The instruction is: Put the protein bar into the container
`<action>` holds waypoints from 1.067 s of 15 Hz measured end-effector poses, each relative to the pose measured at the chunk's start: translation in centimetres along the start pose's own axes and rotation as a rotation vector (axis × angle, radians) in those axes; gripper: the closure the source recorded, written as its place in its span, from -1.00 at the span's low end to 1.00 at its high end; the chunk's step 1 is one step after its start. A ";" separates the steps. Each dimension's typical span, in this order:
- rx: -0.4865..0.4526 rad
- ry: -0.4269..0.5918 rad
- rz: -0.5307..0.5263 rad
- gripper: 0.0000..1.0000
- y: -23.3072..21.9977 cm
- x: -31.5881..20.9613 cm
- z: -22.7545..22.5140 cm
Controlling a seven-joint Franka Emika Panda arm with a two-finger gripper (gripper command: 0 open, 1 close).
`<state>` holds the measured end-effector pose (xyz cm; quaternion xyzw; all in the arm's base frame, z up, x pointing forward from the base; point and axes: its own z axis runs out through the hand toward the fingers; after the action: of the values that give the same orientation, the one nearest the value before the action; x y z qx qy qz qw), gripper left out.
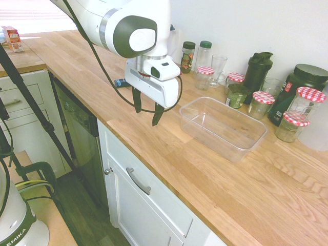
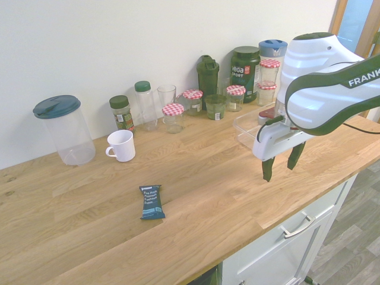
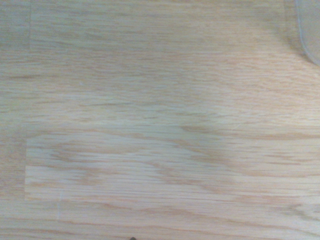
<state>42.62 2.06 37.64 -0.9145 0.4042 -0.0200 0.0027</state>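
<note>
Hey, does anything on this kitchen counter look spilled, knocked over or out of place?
Nothing stands out. The protein bar lies flat on the counter, the container sits upright and empty, and the jars stand upright by the wall.

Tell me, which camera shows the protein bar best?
The second exterior view: the protein bar lies flat on the counter, fully visible, its wrapper print showing. In the first exterior view only a small dark bit peeks out behind the arm. The wrist view shows bare wood, no bar.
</note>
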 end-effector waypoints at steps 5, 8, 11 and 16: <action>0.004 0.017 -0.011 -1.00 -2.0 -1.1 -1.5; 0.011 0.050 -0.011 -1.00 -6.8 -4.6 -4.6; 0.008 0.051 -0.002 -1.00 -12.1 -8.4 -6.0; -0.009 0.071 0.016 -1.00 -21.2 -13.3 -5.4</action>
<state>49.16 26.27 43.06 -0.9100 0.4113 -0.0506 -0.0157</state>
